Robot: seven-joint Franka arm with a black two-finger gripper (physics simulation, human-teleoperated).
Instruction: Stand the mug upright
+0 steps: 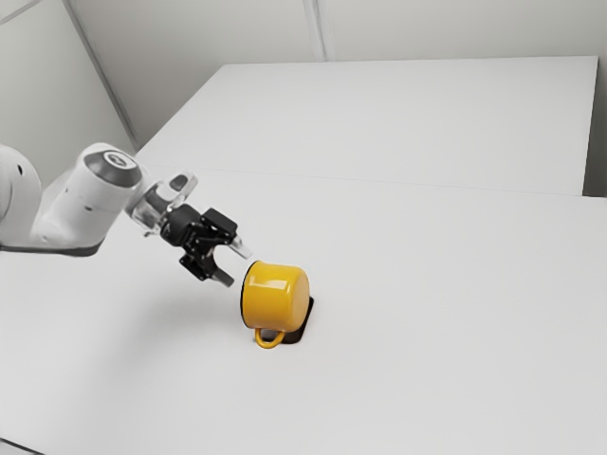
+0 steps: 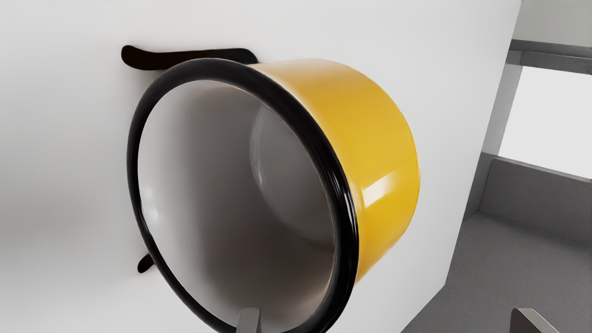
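My gripper (image 1: pixel 239 266) is open in the exterior view, just off the mouth of the yellow mug (image 1: pixel 275 299), on the exterior view's left of it. The mug lies on its side, its black rim facing my hand and its handle toward the exterior view's bottom. In the wrist view the mug (image 2: pixel 379 152) shows its pale inside. My gripper (image 2: pixel 381 319) has its fingertips wide apart there, one overlapping the mug's opening near the rim and the other outside the mug; neither is seen pinching it.
A flat dark piece (image 1: pixel 302 327) lies under and beside the mug. It also peeks out past the rim as a black strip (image 2: pixel 185 58) in the wrist view. The white table (image 1: pixel 427 313) carries both, and its edge drops to a grey floor in the wrist view.
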